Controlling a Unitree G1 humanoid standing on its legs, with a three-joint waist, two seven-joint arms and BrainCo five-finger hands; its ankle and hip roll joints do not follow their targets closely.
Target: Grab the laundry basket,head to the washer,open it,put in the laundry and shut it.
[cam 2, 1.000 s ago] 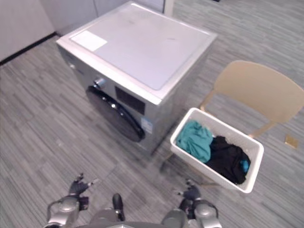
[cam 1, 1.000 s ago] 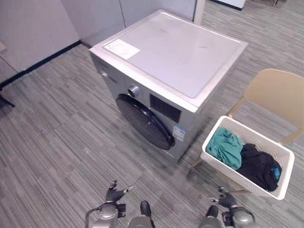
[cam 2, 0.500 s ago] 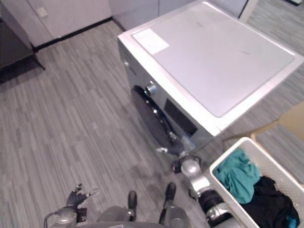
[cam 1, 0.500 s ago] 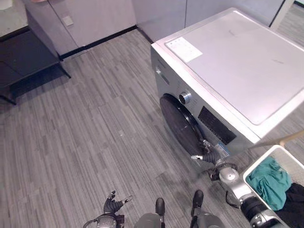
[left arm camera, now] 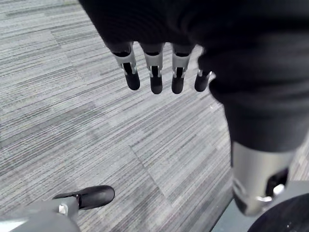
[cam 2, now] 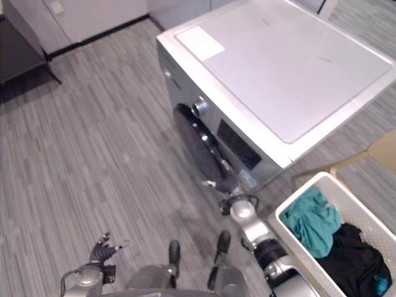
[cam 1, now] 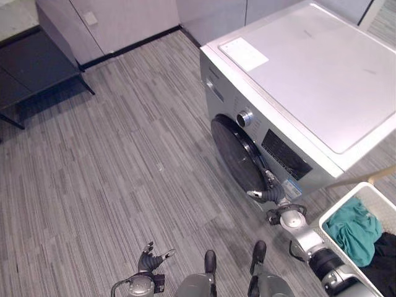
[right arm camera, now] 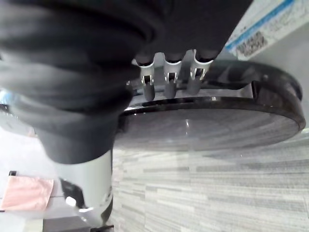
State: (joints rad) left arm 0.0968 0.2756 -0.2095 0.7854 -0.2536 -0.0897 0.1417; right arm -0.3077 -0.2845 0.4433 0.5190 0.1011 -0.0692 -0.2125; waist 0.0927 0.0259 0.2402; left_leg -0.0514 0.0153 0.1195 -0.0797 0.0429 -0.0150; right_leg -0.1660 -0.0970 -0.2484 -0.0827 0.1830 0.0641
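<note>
Where our left hand (cam 1: 150,262) hangs low at our side over the grey striped floor (cam 1: 111,167), its fingers (left arm camera: 152,72) are straight and spread, holding nothing. Just ahead on our right, the white laundry basket (cam 2: 326,187) sits on a chair with a teal garment (cam 2: 307,221) and a black garment (cam 2: 349,258) inside it, close beside the washer's corner. Our right hand (cam 1: 266,195) reaches forward to the lower edge of the round dark washer door (cam 1: 235,156); its fingers (right arm camera: 169,82) are extended and relaxed, with the tips at the door's rim, though we cannot tell whether they touch it. Beyond stands the silver washer (cam 2: 278,68), its door closed, with a knob (cam 1: 245,117) above the door. Farther off, a dark low table (cam 1: 31,68) stands by the wall.
</note>
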